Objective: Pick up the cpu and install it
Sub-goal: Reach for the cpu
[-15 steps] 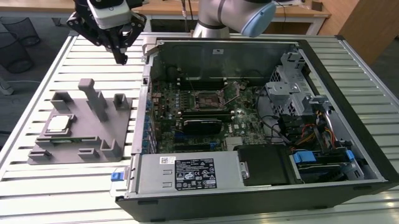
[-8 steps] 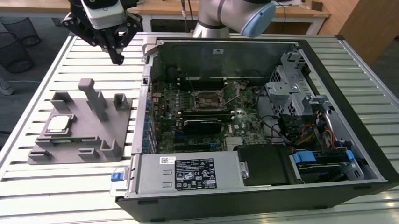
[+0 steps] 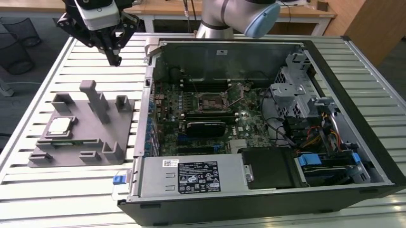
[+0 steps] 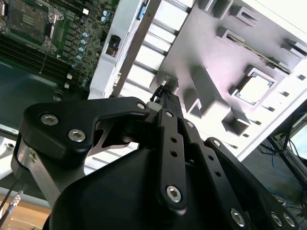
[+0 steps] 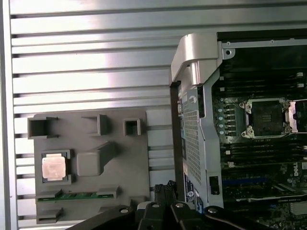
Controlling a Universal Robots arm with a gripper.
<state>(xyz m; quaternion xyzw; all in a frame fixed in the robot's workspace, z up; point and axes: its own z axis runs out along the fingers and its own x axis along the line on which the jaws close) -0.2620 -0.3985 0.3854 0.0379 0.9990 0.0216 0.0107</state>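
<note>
The pincer (image 3: 113, 56) is held up in the air near the grey fixture (image 3: 70, 152), and its fingers (image 4: 169, 108) are pressed together with nothing between them. The cpu (image 3: 59, 125) is laid flat in a square pocket near one edge of the fixture, well apart from the pincer. The cpu is judged to be light, thin and stiff, with a smooth shiny top that could slip. It is best taken gently by two opposite edges, since the underside is probably easily hurt.

Robotics lab or workshop: slatted metal bench (image 3: 70, 192), open computer tower (image 3: 254, 59), grey fixture plate (image 3: 95, 130), wooden desks (image 3: 161, 8) behind.
</note>
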